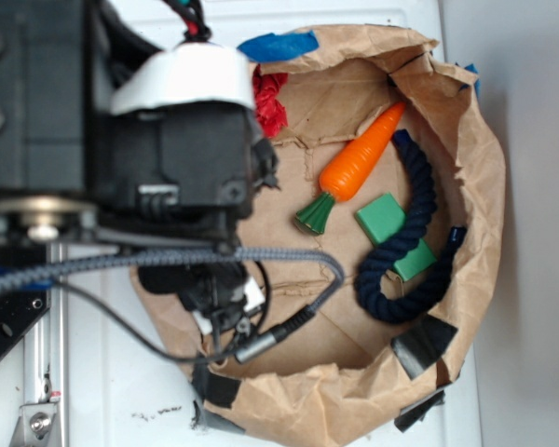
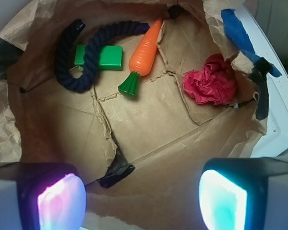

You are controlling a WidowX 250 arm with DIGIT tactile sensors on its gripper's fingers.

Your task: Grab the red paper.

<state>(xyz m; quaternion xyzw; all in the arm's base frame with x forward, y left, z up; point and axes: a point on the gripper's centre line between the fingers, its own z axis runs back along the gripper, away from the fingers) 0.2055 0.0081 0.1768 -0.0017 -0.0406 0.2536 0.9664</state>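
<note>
Gripper [image 2: 141, 199] open above the bag, nothing held.
The red paper [image 2: 210, 79] lies ahead and right of the open jaws, near the bag wall [image 2: 240, 62]; a finger may catch it.

You see even, bright light in both views. The exterior view is soft and slightly blurred. In the wrist view, the tool's fingertips [image 2: 61, 201] glow pink and cyan, out of focus.

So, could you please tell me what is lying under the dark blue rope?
A green block lies under the dark blue rope, on the brown paper. The rope covers the block's middle, so that part cannot be seen.
</note>
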